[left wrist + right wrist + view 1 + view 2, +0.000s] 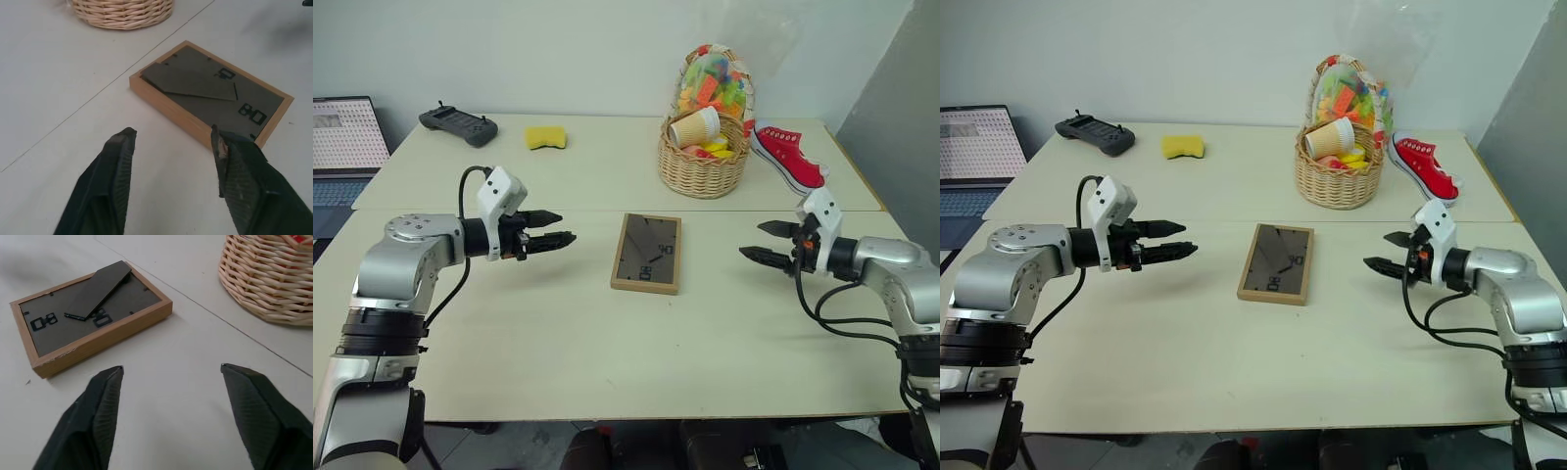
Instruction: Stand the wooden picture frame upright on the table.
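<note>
The wooden picture frame [647,254] lies flat on the cream table [558,333], back side up, its dark backing and folded stand showing [210,90]. My left gripper [560,228] hovers open to the frame's left, fingers pointing toward it, a short gap away. To the frame's right, my right gripper [766,242] is open too and aimed at the frame [88,313]. Neither touches the frame, and nothing sits between either pair of fingers.
A wicker basket [703,166] with toys and a paper cup stands behind the frame. A red sneaker [787,155] lies to its right. A yellow sponge [545,137], a black controller [458,123] and a laptop [347,147] sit at the far left.
</note>
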You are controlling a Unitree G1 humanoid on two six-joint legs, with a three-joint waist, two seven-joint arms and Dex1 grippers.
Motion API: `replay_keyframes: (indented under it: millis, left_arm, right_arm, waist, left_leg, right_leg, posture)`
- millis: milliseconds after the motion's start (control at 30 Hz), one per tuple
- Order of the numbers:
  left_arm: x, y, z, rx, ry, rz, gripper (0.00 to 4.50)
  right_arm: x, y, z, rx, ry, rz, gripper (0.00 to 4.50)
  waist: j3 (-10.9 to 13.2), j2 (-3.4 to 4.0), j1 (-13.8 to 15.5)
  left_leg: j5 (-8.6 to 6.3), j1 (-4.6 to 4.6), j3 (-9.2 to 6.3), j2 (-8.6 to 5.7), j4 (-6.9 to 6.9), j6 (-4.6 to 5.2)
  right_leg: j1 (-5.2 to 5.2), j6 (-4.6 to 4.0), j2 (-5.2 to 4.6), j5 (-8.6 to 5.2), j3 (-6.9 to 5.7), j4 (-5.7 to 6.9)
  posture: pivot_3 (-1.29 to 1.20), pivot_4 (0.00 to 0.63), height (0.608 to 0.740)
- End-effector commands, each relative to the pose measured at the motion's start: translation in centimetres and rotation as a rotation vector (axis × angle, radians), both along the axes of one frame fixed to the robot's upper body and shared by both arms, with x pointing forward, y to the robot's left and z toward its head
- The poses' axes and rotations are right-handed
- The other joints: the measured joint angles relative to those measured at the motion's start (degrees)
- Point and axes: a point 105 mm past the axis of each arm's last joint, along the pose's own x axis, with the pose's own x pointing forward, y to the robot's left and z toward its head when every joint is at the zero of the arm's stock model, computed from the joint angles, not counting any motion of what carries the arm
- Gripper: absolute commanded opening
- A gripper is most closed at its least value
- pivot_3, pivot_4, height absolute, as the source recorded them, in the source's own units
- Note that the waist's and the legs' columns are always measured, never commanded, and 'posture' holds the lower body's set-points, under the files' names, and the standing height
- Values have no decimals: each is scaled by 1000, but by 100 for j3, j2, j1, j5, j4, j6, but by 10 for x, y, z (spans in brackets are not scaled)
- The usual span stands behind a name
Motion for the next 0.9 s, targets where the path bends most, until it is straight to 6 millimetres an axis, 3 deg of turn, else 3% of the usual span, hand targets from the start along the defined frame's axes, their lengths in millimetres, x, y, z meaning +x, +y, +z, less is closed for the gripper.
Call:
replay_keyframes:
  millis: [33, 300, 367, 500, 700, 900]
  left_arm:
    - [12, -18, 0, 8, -52, -26, 1726]
    - [42, -50, -33, -4, -86, 16, 57]
    - [47, -56, -41, -5, -86, 33, 0]
    - [58, -64, -57, 23, -81, 90, 0]
    - [48, -79, -68, 33, -50, 22, 0]
    - [25, -84, -72, 33, 19, -77, 0]
  right_arm:
    - [20, 5, 2, -24, -79, -68, 2372]
    - [60, 46, -12, 7, -147, -179, 479]
    - [64, 56, -21, 7, -143, -198, 55]
    - [62, 82, -36, -9, -128, -176, 55]
    - [44, 106, -55, 3, -65, -95, 55]
    - [20, 129, -52, 95, 2, 30, 55]
  waist:
    - [0, 0, 2]
    - [0, 0, -21]
    - [0, 0, -22]
    - [-1, 0, -27]
    - [-1, 0, -13]
    - [-1, 1, -29]
  left_leg:
    - [0, 0, -1, 0, 1, 0]
    - [1, -1, -13, 1, 12, -2]
    - [2, 0, -17, 4, 11, -2]
    - [1, 0, -24, 5, 11, -2]
    - [1, -3, -37, 6, 11, -2]
    - [1, -4, -41, 5, 11, -2]
  right_leg:
    - [1, 0, -1, 0, 0, 0]
    - [-9, -1, -4, 1, 6, 25]
    - [-10, -1, -18, 1, 5, 27]
    - [-10, -1, -23, 1, 6, 30]
    - [-9, -1, -24, 1, -2, 31]
    - [-9, -1, -23, 1, -5, 32]
  posture:
    - [0, 150, 740]
    - [0, 150, 740]
    - [0, 150, 740]
    - [0, 150, 740]
    - [0, 150, 740]
    - [0, 150, 740]
